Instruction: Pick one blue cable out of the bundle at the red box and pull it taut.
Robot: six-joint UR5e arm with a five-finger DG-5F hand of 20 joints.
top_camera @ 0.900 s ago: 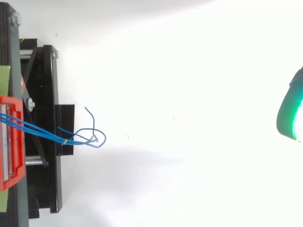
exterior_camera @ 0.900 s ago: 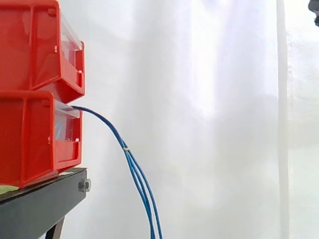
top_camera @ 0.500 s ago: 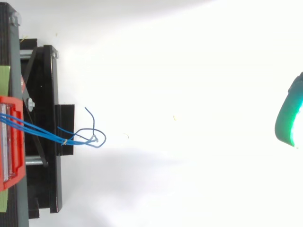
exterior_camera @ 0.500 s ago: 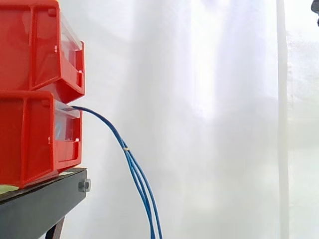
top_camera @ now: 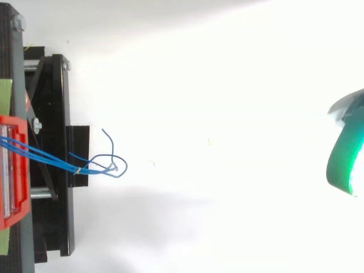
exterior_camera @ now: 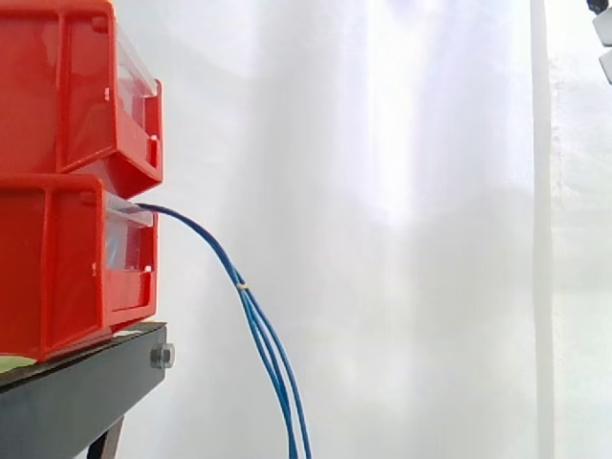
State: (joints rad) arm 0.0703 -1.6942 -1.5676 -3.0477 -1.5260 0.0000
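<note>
A bundle of thin blue cables (exterior_camera: pixel 260 330) comes out of the lower red bin (exterior_camera: pixel 67 263) and droops past the stand's edge, bound by a small pale tie. From above, the blue cables (top_camera: pixel 51 156) run right off the red bin (top_camera: pixel 12 170) and end in loose loops. A green-glowing part of my hand (top_camera: pixel 343 165) shows at the far right edge, well away from the cables. A pale bit of my hand (exterior_camera: pixel 604 29) sits in the top right corner of the side view.
A second red bin (exterior_camera: pixel 81 91) is stacked on the lower one. Both rest on the black stand (exterior_camera: pixel 86 387), whose frame (top_camera: pixel 54 153) juts right under the cables. A white curtain hangs behind.
The green part of my hand has edged a little leftward into the top view, and a pale part has come in at the side view's top right corner. The cables have not moved.
</note>
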